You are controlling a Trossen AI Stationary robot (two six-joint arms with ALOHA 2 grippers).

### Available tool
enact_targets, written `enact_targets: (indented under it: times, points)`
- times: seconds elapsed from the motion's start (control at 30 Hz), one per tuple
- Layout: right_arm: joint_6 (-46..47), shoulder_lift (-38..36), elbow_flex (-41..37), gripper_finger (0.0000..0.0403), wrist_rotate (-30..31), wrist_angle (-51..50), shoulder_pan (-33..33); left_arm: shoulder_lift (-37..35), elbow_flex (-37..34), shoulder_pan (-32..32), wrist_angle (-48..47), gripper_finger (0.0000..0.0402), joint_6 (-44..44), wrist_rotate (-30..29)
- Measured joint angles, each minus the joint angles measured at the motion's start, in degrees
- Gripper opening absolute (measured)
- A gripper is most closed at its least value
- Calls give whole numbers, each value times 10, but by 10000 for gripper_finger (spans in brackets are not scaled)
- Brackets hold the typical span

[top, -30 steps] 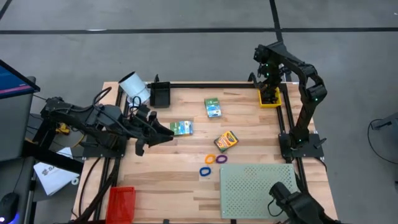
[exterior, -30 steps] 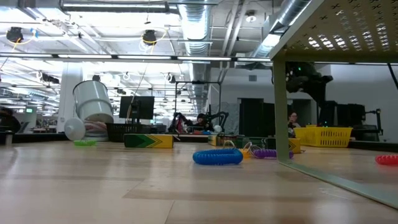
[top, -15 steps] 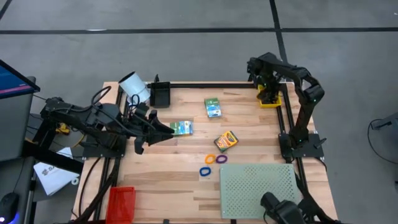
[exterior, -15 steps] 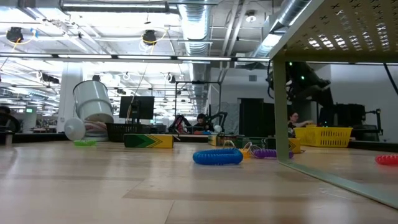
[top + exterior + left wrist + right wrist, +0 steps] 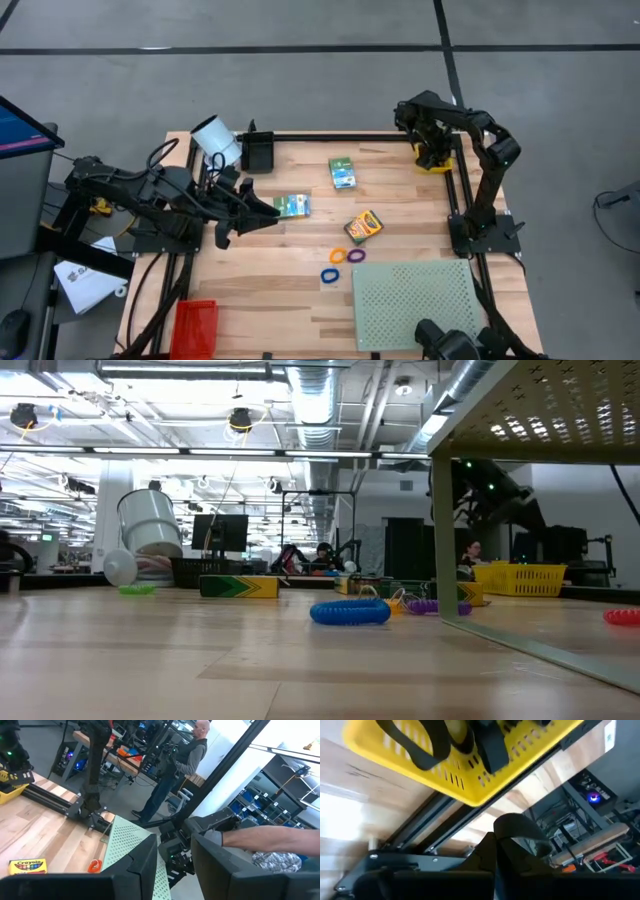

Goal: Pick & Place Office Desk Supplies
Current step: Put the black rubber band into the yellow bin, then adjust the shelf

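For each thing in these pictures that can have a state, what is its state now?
White cylinder: lying on its side at the table's far left corner.
Crayon box: flat on the table, closed.
Green box: flat, on the table.
Second green box: flat, untouched.
Perforated board: raised on legs.
Yellow basket: holds dark items.
Right gripper: over the yellow basket.

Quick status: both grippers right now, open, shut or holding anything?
Left gripper: open, empty, raised well above the table.
Right gripper: over the yellow basket; fingers cannot be told.
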Motion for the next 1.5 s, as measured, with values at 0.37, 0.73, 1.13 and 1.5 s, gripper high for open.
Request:
enact_targets:
  times: [0.37,0.73,1.13,1.5]
  points:
    - [-40,4,11,0,-12,3,32,0,0,-2,0,115,-1,9]
    - [-62,3,11,26,-17,6,32,0,0,-2,0,115,-1,13]
    - [-63,3,11,124,-2,2,32,0,0,-2,0,115,-1,12]
    - [-23,-36,107,152,-62,2,42,0,0,-2,0,115,1,12]
